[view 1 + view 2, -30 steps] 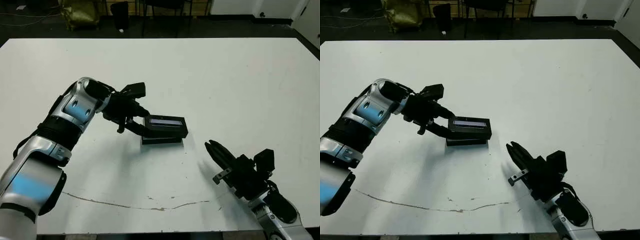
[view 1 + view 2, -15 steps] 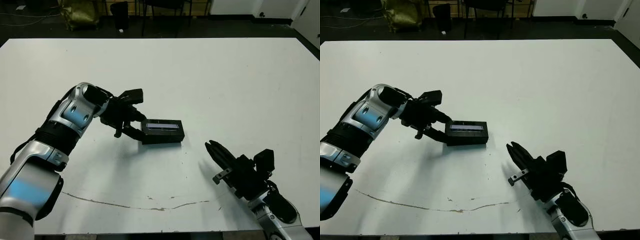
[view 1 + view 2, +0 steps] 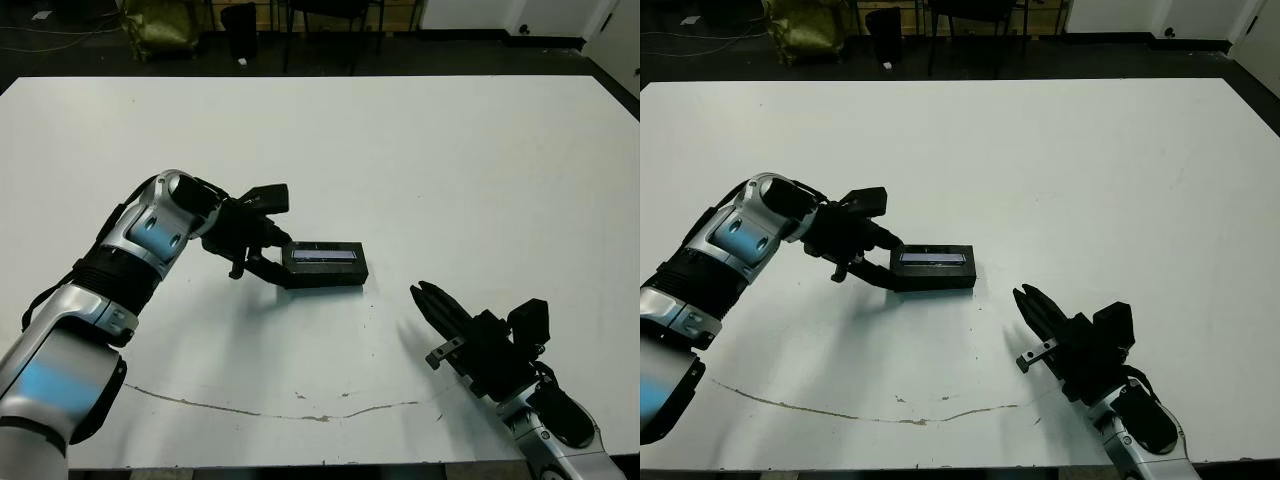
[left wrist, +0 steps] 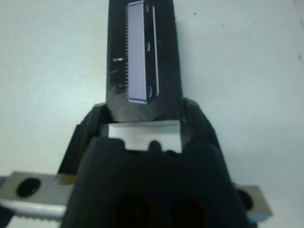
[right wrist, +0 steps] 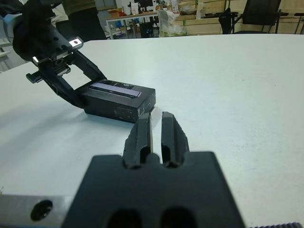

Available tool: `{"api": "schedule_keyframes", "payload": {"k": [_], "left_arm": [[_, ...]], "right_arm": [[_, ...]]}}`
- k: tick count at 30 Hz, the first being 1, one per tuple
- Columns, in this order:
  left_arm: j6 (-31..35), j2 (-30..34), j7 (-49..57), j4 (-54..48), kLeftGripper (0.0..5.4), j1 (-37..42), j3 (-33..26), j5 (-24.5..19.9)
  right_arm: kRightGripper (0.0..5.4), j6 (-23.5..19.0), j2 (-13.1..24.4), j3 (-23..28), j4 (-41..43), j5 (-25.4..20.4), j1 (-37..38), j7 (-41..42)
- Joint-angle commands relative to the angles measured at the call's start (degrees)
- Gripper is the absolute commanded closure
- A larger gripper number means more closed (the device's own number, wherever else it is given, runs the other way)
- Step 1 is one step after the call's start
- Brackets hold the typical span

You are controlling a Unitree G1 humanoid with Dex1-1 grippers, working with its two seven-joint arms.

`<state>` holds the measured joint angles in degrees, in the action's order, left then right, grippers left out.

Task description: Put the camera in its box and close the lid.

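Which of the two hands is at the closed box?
The left hand, its fingers around the lid's end. The right hand sits apart, shut and empty.

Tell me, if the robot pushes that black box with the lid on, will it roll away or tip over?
Probably neither. The box is flat and low with square edges, so it would likely slide on the white table. It looks stiff, since the left gripper holds one end without bending it.

text: none legible | lid (image 4: 142, 61): small pale marks, too blurred to read
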<state>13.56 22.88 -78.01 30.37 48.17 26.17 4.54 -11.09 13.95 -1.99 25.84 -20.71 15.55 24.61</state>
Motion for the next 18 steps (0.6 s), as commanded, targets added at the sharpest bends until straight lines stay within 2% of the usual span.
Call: {"api": "schedule_keyframes", "payload": {"k": [1,9,18], "left_arm": [[0.56,1.06,-0.68,0.70,3.33,-3.12,1.47,1.15],[-1.04,0.73,0.88,1.51,3.33,-5.39,2.72,1.94],[-3.79,-0.24,3.09,5.63,3.33,-6.67,3.97,3.17]], "right_arm": [[5.40,0.38,0.23,0.32,-1.01,-0.51,0.64,0.80],[5.40,-0.96,0.16,0.38,0.36,-0.05,1.32,-0.35],[5.40,1.52,-0.03,0.47,-1.32,-0.15,1.17,1.20]]}}
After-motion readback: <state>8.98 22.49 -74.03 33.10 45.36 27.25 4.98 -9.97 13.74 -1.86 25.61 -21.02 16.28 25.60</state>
